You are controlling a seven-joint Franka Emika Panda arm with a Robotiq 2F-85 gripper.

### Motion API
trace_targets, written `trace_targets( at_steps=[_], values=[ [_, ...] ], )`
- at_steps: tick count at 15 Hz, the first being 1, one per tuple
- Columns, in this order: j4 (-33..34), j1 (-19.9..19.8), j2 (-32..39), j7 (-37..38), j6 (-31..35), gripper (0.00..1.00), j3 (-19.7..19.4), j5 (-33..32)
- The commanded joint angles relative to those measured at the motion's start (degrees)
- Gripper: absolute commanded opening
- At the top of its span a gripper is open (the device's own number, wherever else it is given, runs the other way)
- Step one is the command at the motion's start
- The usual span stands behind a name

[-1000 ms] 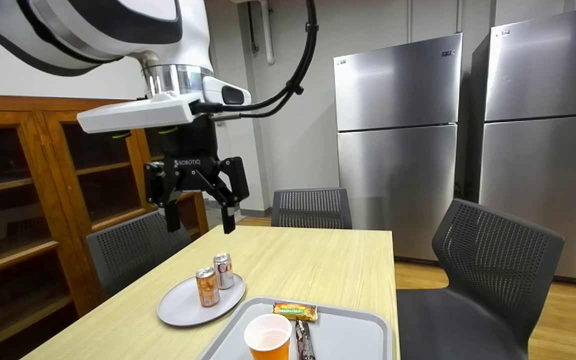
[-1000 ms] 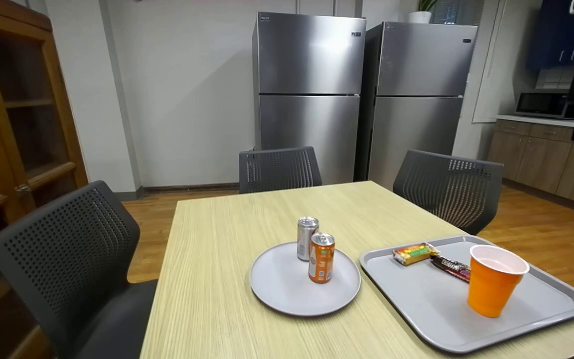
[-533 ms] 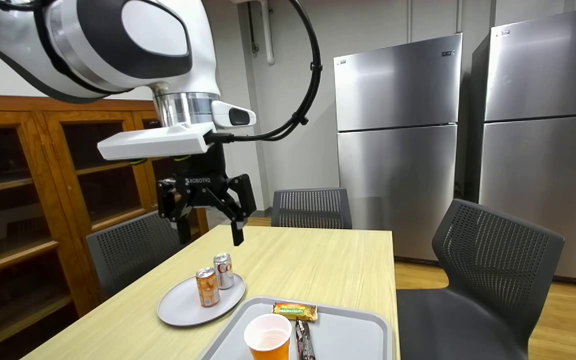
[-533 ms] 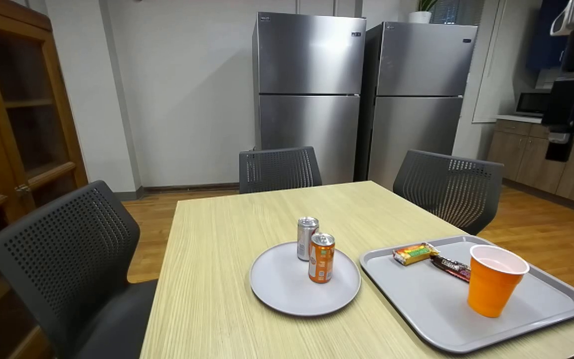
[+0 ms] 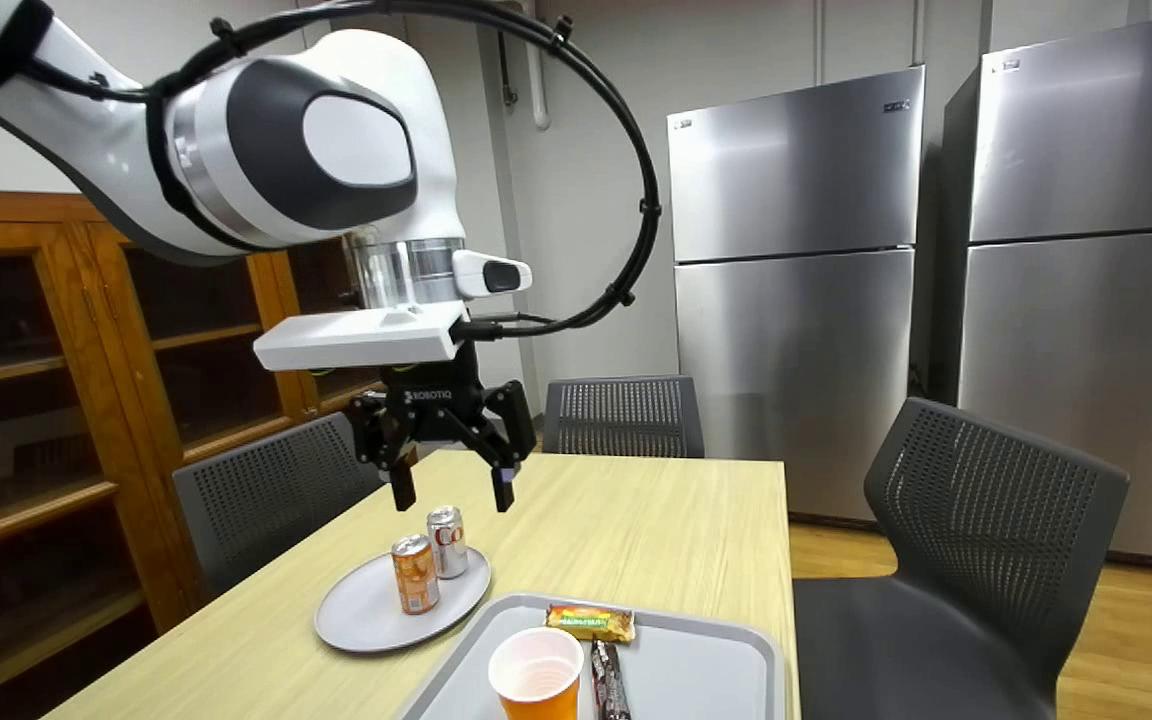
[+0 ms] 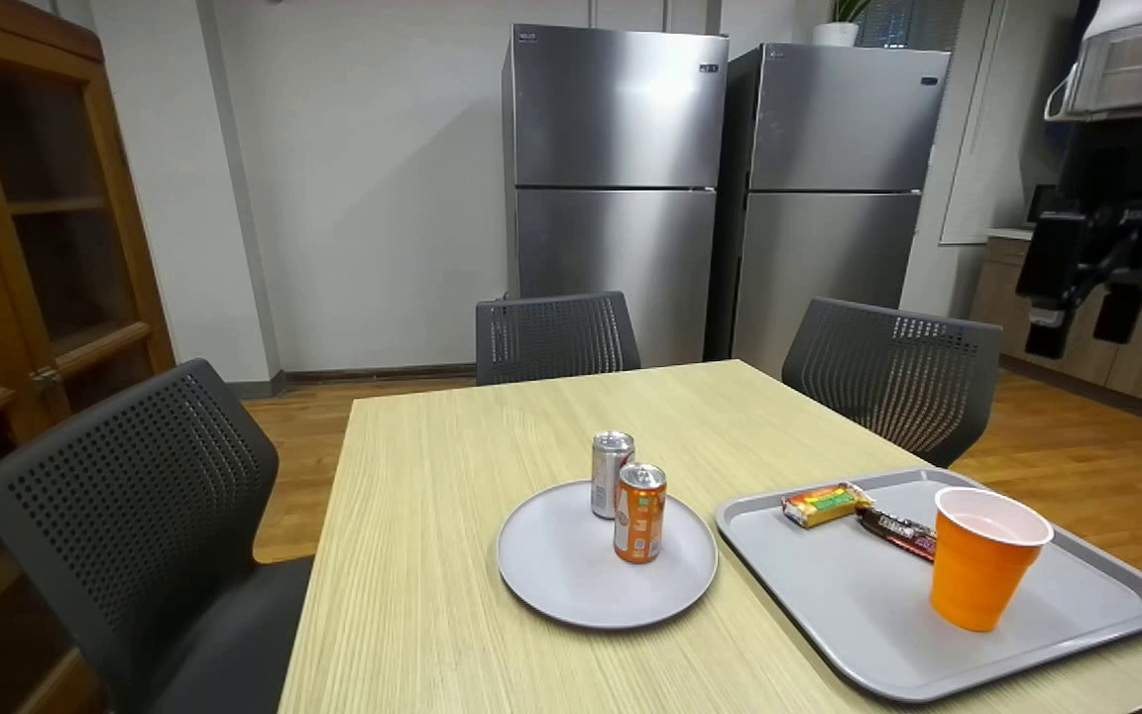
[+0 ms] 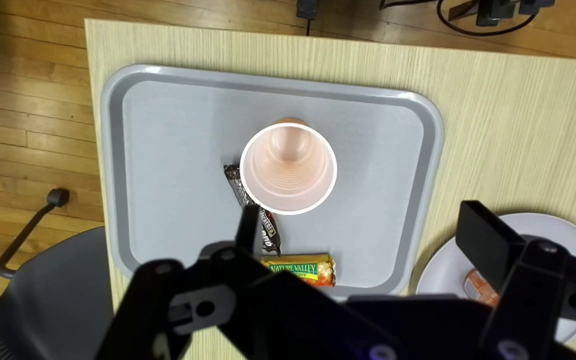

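In the wrist view, the claw (image 7: 360, 214) is spread wide across the bottom, with nothing gripped. Past it, near frame centre, an orange cup (image 7: 288, 167) is stood upright on a grey tray (image 7: 183, 150); a dark candy bar (image 7: 269, 232) is laid just beside, a yellow snack bar (image 7: 300, 271) lower in frame. In an exterior view, an orange can (image 6: 640, 513) and silver can (image 6: 603, 486) are seen on a plate (image 6: 551, 555), lower centre; beyond the bench (image 6: 452, 446), a fridge (image 6: 616, 169) is seen, upper centre.

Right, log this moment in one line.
claw: open, empty, touching nothing | plate: orange soda can, silver soda can | tray: orange plastic cup, Nature Valley bar, dark-wrapped bar
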Motion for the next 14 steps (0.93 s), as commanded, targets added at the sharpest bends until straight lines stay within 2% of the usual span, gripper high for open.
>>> trace_targets(
  at_steps=[1,8,14],
  values=[
    [0.0,0.1,5.8,-1.1,5.4,1.00,0.3,0.2],
    [-0.2,0.9,18.2,-2.0,18.4,1.00,0.2,2.5],
    [-0.2,1.4,28.5,-2.0,28.5,1.00,1.6,4.9]
  ],
)
